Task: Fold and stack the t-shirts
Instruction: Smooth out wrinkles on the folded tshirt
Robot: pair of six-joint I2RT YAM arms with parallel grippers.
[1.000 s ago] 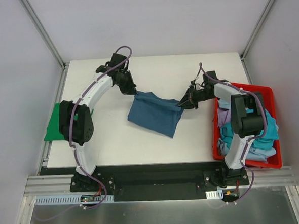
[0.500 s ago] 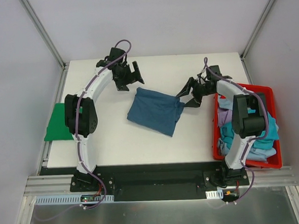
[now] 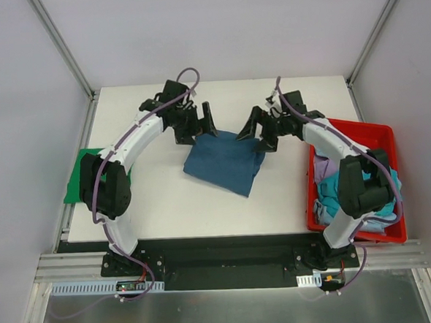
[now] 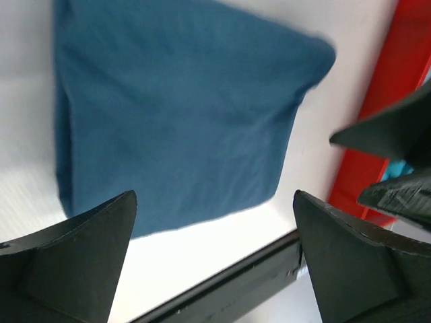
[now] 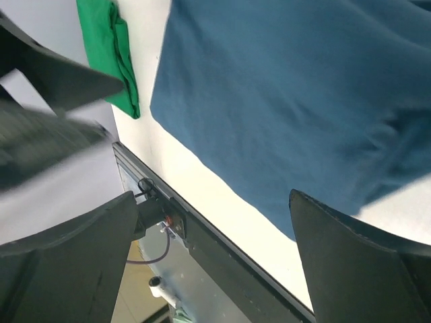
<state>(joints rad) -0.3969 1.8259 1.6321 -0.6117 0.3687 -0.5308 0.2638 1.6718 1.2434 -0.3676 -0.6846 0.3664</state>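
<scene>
left hand (image 3: 196, 127) and right hand (image 3: 258, 132) have both just sprung wide and let go. the dark teal-blue cotton t-shirt (image 3: 223, 163) now lies folded on the white tabletop (image 3: 166, 197), just beneath both hands. looks ready for stacking.

One red plastic bin (image 3: 386, 131) stands on the white surface (image 3: 167, 201). Inside it lies a heap of soft t-shirts (image 3: 382, 199) in teal, light blue and lavender; their number cannot be told. Left of the bin lies one dark teal-blue folded cotton t-shirt (image 3: 223, 162), and farther left one bright green t-shirt (image 3: 76, 183).
</scene>
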